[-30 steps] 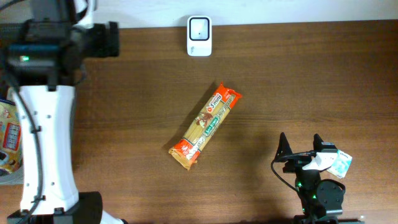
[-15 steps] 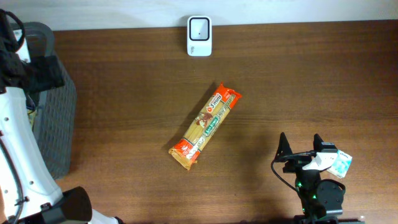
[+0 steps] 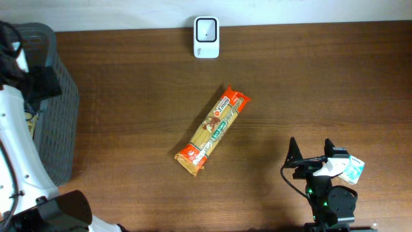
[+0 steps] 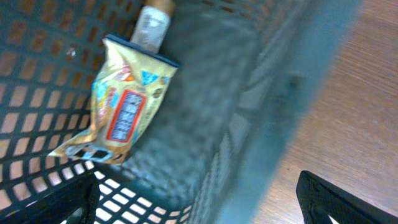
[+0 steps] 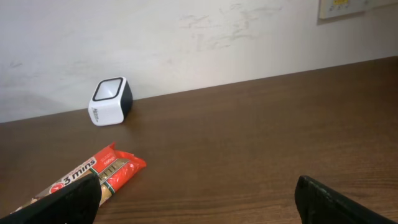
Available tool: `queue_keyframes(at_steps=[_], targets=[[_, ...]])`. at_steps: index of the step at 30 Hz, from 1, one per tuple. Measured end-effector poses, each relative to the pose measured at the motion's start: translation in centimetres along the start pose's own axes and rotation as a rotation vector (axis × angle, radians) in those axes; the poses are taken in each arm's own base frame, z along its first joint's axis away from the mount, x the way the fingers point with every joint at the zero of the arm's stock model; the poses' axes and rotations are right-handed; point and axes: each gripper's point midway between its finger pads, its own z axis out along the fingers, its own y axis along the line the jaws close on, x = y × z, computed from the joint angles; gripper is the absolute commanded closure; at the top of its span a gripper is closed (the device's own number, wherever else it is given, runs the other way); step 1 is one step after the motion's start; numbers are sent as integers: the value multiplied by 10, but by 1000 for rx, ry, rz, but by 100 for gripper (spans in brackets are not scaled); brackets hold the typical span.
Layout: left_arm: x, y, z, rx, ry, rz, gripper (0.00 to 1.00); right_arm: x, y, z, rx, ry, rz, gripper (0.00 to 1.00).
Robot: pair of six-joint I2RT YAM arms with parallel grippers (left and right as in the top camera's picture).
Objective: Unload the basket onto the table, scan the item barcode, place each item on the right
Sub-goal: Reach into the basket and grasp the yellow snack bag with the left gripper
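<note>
The item, a long orange-and-tan spaghetti packet (image 3: 212,129), lies diagonally in the middle of the wooden table and shows in the right wrist view as the packet (image 5: 93,175) at lower left. A white barcode scanner (image 3: 206,37) stands at the table's far edge, seen also as the scanner (image 5: 111,101). My right gripper (image 3: 310,145) rests near the front right, open and empty (image 5: 202,202), well right of the packet. My left gripper (image 4: 199,205) hangs open over the rim of a grey basket, holding nothing.
The grey mesh basket (image 3: 55,109) stands at the table's left edge. Inside it lies a yellow snack bag (image 4: 121,106) with a bottle-like item (image 4: 152,25) beyond it. A white wall backs the table (image 5: 205,37).
My left arm has swung back toward the left, uncovering the grey basket. The right arm, the packet and the scanner have not moved.
</note>
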Motion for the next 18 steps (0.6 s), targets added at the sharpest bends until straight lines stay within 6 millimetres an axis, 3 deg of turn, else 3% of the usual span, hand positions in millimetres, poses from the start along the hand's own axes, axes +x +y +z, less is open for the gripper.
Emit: queue_keyframes(at_steps=[2, 3, 8, 12, 18], targets=[[-2, 19, 4, -13, -6, -62, 1, 0, 0, 0, 0, 0, -1, 1], [-7, 45, 9, -15, -34, -142, 1, 0, 0, 0, 0, 0, 0, 1], [-3, 85, 13, -40, -45, -243, 1, 0, 0, 0, 0, 0, 0, 1], [-1, 88, 15, -38, -36, -254, 1, 0, 0, 0, 0, 0, 0, 1], [4, 84, 52, -27, 58, -246, 1, 0, 0, 0, 0, 0, -1, 1]])
